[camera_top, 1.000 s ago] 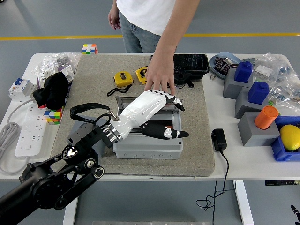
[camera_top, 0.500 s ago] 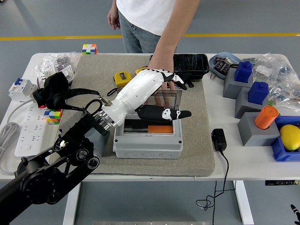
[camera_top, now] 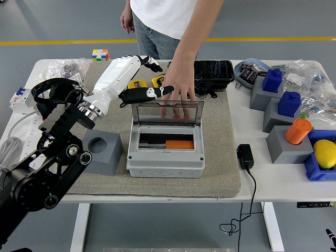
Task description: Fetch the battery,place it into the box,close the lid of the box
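Orange battery [camera_top: 179,144] already lying inside the grey box [camera_top: 165,166], long axis left to right, toward the box's right side. Clear lid [camera_top: 167,113] standing upright on the hinge at the box's far edge, steadied from behind by a person's hand [camera_top: 178,89] whose fingers show through the plastic. Left hand [camera_top: 137,79] raised above the mat's [camera_top: 107,92] far-left part, up and left of the lid, well clear of the box; fingers loosely extended and a little spread, thumb pointing right toward the lid's top-left corner, gripping nothing. Forearm slanting from the table's [camera_top: 275,181] near-left corner up toward the far middle. Lid lying to the right and slightly nearer than the fingertips, so the closing move probably means reaching over the top edge and pressing forward and down toward the near edge. Only the left hand in place for it; right arm out of sight. Risk, as judged: contact with the person's hand resting at the same lid. Grey block [camera_top: 103,150] beside the box's left wall, apart from it.
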